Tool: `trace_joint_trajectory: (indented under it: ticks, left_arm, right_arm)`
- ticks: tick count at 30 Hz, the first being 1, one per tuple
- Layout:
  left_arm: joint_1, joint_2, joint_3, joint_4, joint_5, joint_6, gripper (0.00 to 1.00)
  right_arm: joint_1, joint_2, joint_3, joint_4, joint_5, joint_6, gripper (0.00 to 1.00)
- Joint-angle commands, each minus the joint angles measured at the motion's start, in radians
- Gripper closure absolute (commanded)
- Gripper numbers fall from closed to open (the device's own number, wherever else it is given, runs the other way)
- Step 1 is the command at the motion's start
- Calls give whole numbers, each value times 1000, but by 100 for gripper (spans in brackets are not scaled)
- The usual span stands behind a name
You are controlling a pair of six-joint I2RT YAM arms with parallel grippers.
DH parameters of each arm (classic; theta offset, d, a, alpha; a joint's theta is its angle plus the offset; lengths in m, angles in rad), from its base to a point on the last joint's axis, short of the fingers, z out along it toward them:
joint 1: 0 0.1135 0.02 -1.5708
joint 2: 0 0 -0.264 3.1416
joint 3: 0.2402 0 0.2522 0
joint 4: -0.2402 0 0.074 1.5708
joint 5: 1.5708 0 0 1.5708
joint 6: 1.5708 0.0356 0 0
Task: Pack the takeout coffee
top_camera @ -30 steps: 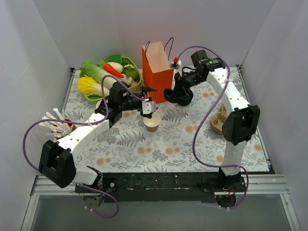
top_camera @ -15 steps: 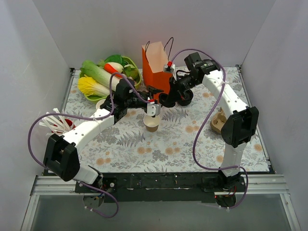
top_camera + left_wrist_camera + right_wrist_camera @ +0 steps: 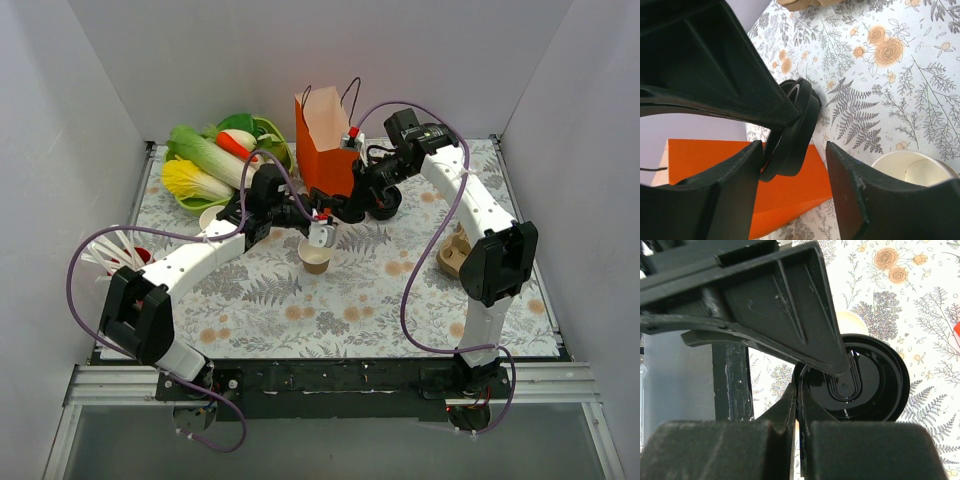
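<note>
Two grippers meet over the open cup (image 3: 316,259): right gripper (image 3: 347,208) clenched on a black lid (image 3: 860,380), left gripper (image 3: 321,226) spread beside it.

Plain white walls (image 3: 200,60) are boxing in the bench (image 3: 300,320), whose floral, fern-printed cloth (image 3: 330,310) is catching even light; a black rail (image 3: 330,380) is edging its near side.

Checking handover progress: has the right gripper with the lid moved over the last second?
Yes. The right gripper, shut on the black lid, has shifted left across the front of the orange bag, closer to the open cup.
</note>
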Motion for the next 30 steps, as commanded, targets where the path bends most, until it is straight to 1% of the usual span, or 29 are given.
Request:
trace_joint_trajectory:
  ticks: [1,7,9,10,12,13,14,17,18,20,21,22,23,24,25,26,27,28,29,30]
  left_arm:
    - [-6,9,29,-9,-14,54,50]
    - [-7,-2,0,49,-34,31,64]
    - [-7,-4,-2,56,-40,8,70]
    - [-7,-5,-1,57,-48,-4,75]
    - [-7,-8,3,56,-57,-47,76]
    - [-7,-10,3,56,-62,-64,76]
    - [-7,-13,-2,62,-74,-84,76]
    - [-7,-27,-5,74,-114,-206,76]
    - [-7,-31,-5,77,-124,-287,76]
    - [-6,-50,-7,71,-157,-383,76]
    - [-3,-60,-7,68,-163,-494,76]
    - [2,-70,-4,63,-164,-556,76]
    - [17,-85,2,31,-160,-611,76]
    - [25,-90,13,7,-136,-686,76]
    - [37,-94,39,-18,-126,-816,75]
    - [64,-97,48,-59,-119,-898,75]
    - [83,-97,59,-81,-112,-962,75]
    - [107,-97,74,-99,-88,-1069,75]
    - [162,-96,81,-140,-68,-1110,75]
    - [190,-96,84,-156,-45,-1142,75]
  right_arm:
    - [3,-30,17,-4,-32,13,99]
    - [3,-22,24,-3,-29,14,99]
    - [3,-18,32,-4,-20,17,99]
    - [3,-16,43,-4,-17,19,99]
    - [4,-10,52,-4,-5,19,98]
    - [3,-9,69,-3,0,22,94]
    - [3,-4,82,-1,14,28,83]
    - [-6,-5,148,23,41,47,68]
    - [-12,-8,159,64,48,59,65]
    - [-42,-34,152,132,58,123,57]
    - [-60,-50,132,223,67,145,54]
    - [-68,-86,106,267,80,168,50]
    - [-72,-110,25,323,110,204,41]
    - [-78,-134,-23,371,127,221,38]
    - [-80,-186,-70,464,146,229,37]
    - [-80,-211,-128,504,178,246,34]
    - [-79,-234,-225,541,192,258,32]
    - [-79,-269,-274,602,201,266,32]
    - [-80,-281,-313,624,221,275,28]
    - [-79,-292,-386,647,229,292,25]
